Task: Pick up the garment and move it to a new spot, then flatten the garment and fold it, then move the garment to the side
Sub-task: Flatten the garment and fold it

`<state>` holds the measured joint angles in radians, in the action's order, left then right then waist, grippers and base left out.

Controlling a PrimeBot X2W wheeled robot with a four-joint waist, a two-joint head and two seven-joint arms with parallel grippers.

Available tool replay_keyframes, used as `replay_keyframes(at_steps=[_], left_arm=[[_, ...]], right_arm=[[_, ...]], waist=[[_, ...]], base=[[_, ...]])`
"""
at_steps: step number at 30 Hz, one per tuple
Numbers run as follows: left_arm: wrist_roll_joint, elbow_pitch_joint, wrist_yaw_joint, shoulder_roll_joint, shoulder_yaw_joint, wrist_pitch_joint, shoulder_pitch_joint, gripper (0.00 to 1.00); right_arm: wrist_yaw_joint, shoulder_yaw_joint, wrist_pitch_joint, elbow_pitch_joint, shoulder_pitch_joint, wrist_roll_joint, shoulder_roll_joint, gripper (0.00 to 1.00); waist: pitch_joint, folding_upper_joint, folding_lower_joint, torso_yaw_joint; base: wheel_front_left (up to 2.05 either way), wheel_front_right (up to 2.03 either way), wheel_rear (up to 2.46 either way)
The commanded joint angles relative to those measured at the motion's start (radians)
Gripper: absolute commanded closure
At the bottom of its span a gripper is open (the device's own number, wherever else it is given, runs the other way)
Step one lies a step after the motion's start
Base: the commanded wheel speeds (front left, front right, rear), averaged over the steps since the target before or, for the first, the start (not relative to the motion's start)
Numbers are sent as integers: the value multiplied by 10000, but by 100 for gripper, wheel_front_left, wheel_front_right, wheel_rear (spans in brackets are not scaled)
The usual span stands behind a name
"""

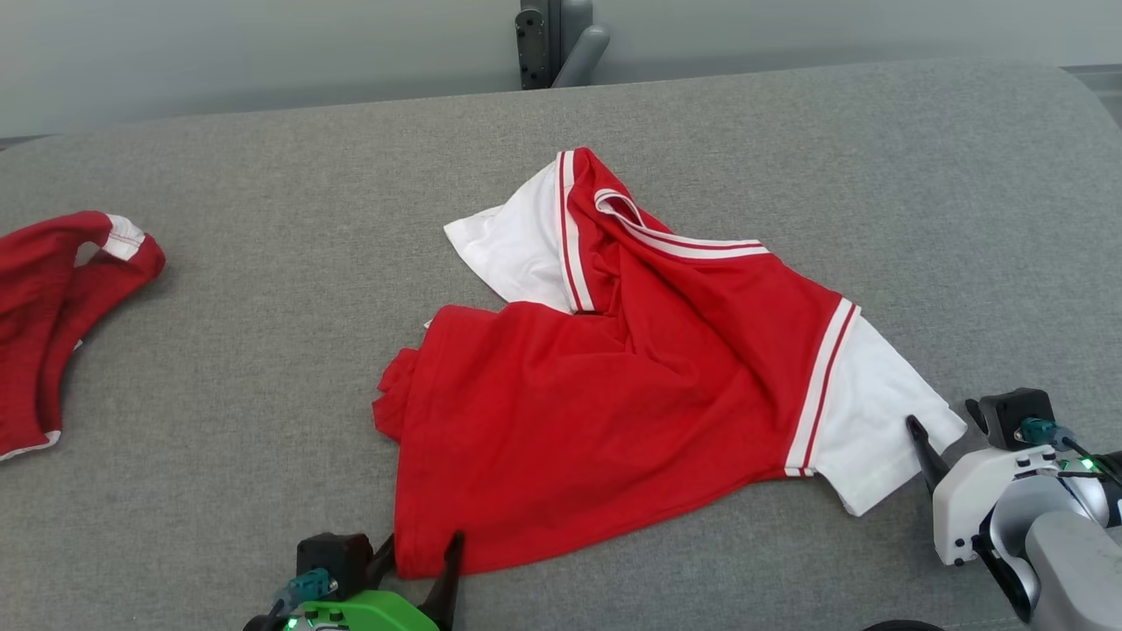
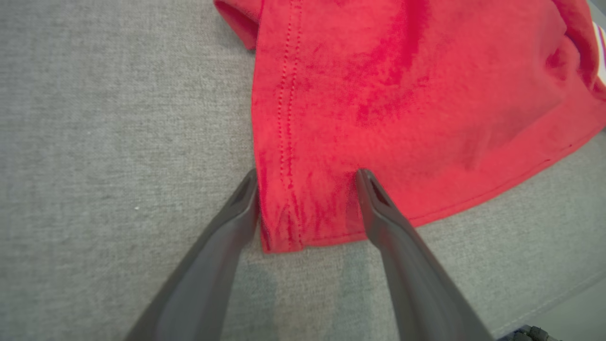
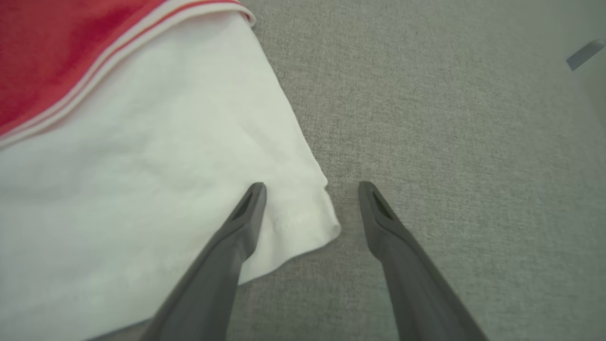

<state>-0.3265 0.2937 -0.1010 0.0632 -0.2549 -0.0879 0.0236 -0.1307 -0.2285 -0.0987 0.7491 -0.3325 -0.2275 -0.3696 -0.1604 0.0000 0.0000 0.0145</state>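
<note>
**While Both Grippers Stand Open, Shirt (image 1: 614, 394) Lies Crumpled at Mid-Surface**

Although partly spread, the red shirt is not flat. It rests near the middle of the grey surface (image 1: 263, 219), its body rumpled, one white sleeve (image 1: 877, 412) lying out to the robot's right and the other bunched at the far side under a striped fold.

Left gripper (image 1: 421, 548): at the shirt's near left corner, jaws apart. In the left wrist view the gripper (image 2: 307, 177) straddles that corner. One finger (image 2: 236, 213) sits on bare surface just beside the side seam; the other lies over red cloth above the hem. Whether either tip presses the cloth cannot be told.

Right gripper (image 1: 942, 421): at the outer edge of the right sleeve, jaws apart. In the right wrist view the gripper (image 3: 311, 187) has the sleeve (image 3: 142, 166) corner between its fingers, one over white cloth, the other over bare surface. Nothing is gripped.

A second red garment (image 1: 53, 307) lies well apart at the surface's left edge. A grey post (image 1: 552, 39) stands beyond the far edge.
</note>
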Motion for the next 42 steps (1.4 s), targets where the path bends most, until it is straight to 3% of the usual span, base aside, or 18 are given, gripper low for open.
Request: replay_keyframes(at_steps=[1,2,3,4,6,11,16,22,26,29,34,37,42], left_arm=[[-177,142,8,-3,-15,-88,-104,0],[-206,201,-8,-6,-52,-75,-108,13],[-255,269,-20,-15,-85,-51,-113,47],[-265,321,-43,-21,-136,-30,-128,63],[-394,386,-78,-30,-189,83,-203,100],[-1363,-208,-182,-52,27,172,-405,100],[-2501,-2260,-228,5,452,-286,-563,100],[-3993,-5801,-243,477,685,-2046,-1904,100],[-4520,-6599,58,968,1030,-3548,-4109,100],[-4269,-6250,144,1405,1173,-4119,-5589,100],[-3872,-3884,268,1453,1067,-4688,-9119,100],[-3380,-2095,212,1349,1002,-4091,-10678,100],[-2496,325,105,930,976,-1939,-12937,100]], right_arm=[[-2,-252,-31,192,-69,-93,61,0],[-2,-331,-75,290,-116,-262,92,18],[-2,-398,-102,388,-159,-404,106,48],[-2,-490,-156,452,-197,-541,110,100],[6,-588,-275,513,-306,-917,93,100],[6,-599,-697,-359,-370,-2734,26,100],[6,-207,-569,-2862,-174,-5194,-430,100],[0,1715,-596,-6348,-444,-6922,-1015,100],[-2,2952,166,-7729,-1571,-6921,-886,100],[-2,3303,691,-7913,-2537,-6423,-813,100],[0,3704,1757,-7008,-5800,-5145,65,100],[-2,3553,1809,-5769,-7716,-4015,732,100],[-2,3242,826,-3896,-10288,-2404,1475,100]], waist=[[4,0,0,20],[13,0,0,30],[26,0,0,35],[39,0,0,36],[70,0,0,44],[195,0,0,153],[219,0,0,334],[-185,0,0,332],[-933,0,0,277],[-1427,0,0,233],[-2666,0,0,99],[-3052,0,0,143],[-3438,0,0,152]], base=[[0,0,0],[0,0,0],[0,0,0],[0,0,0],[0,0,0],[0,0,0],[0,0,0],[0,0,0],[0,0,0],[0,0,0],[0,0,0],[0,0,0],[0,0,0]])
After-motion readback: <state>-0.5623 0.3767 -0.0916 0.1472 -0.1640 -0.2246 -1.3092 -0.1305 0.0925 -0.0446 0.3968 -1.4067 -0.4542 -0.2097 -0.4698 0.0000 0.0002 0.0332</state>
